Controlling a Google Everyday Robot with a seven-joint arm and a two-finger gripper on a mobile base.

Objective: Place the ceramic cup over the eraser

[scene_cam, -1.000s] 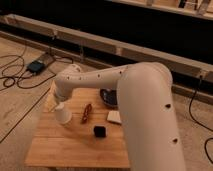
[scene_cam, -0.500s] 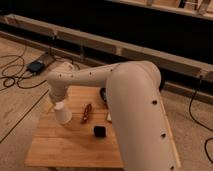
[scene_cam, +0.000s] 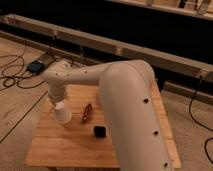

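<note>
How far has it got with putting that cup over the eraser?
Nothing is finished yet. In hand: the arm reaches across the table and its pincer sits open right at the white cup, which stands on the wood. Left: lift the cup, carry it to the black eraser, lower it over.

Dim warm light from above leaves the hand (scene_cam: 58,101), over the table's (scene_cam: 65,150) left side, shadowed.

A slatted wooden table (scene_cam: 60,150) stood on a pale, possibly concrete floor (scene_cam: 20,112). Black cables (scene_cam: 14,80) trailed before a dark wall (scene_cam: 125,25).
</note>
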